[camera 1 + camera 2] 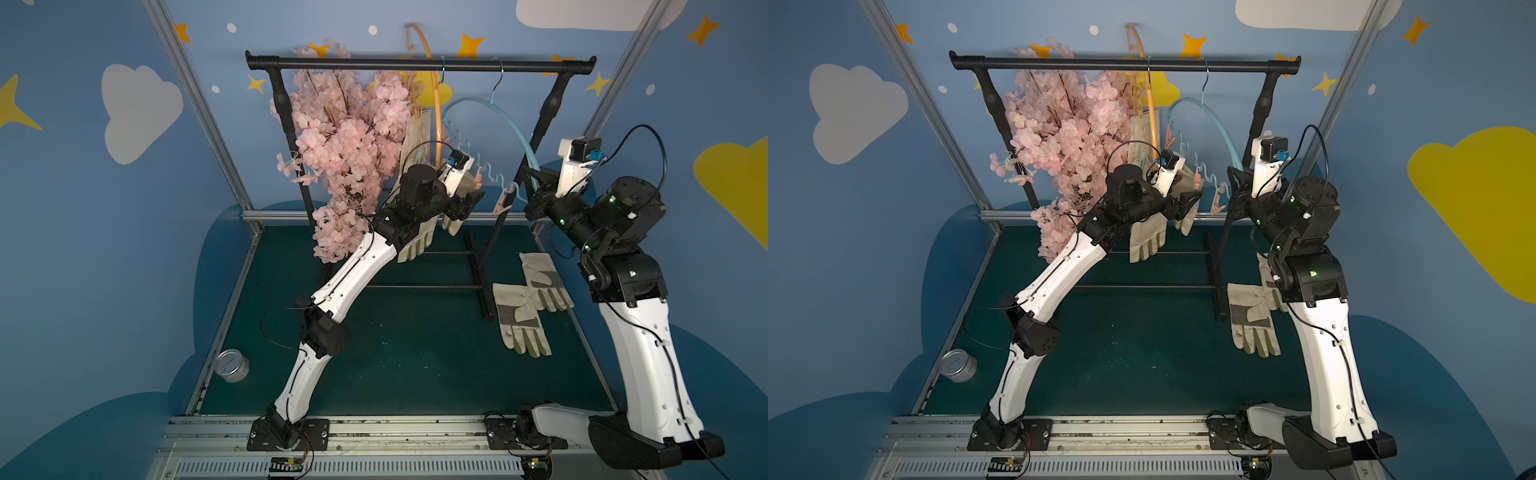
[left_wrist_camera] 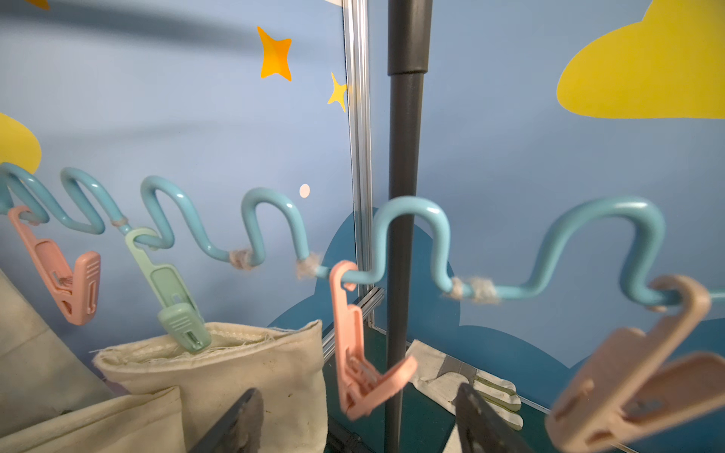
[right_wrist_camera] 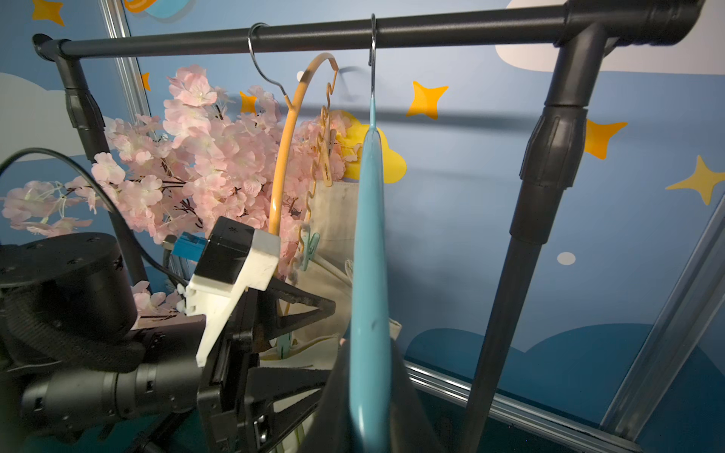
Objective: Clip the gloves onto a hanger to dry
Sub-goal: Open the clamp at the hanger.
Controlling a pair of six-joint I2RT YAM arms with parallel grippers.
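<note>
Tin [image 1: 232,365] at front-left table edge; lid print too small to read. Two gloves [image 1: 521,320] lie flat on the green mat at right, grey palm patches up, touching each other, by the rack foot, well apart from both claws. Left claw [image 2: 357,392] is wide open, holds nothing. In wrist view a pink clip [image 2: 347,333] hangs in the gap btwn its jaws; contact can't be told. Just beside it a green clip [image 2: 184,325] bites the cuff of a hanging glove [image 2: 243,364]. A second hanging glove [image 1: 417,243] is next to it, fingers down, under the left arm. Right claw [image 3: 368,396] is closed on the arm of the blue hanger [image 3: 370,219]. Behind: orange hanger [image 3: 282,157] w/ more cream canvas. Both hangers hook on the black rail [image 1: 415,64]; pink blossom [image 1: 345,141] at rail's left
</note>
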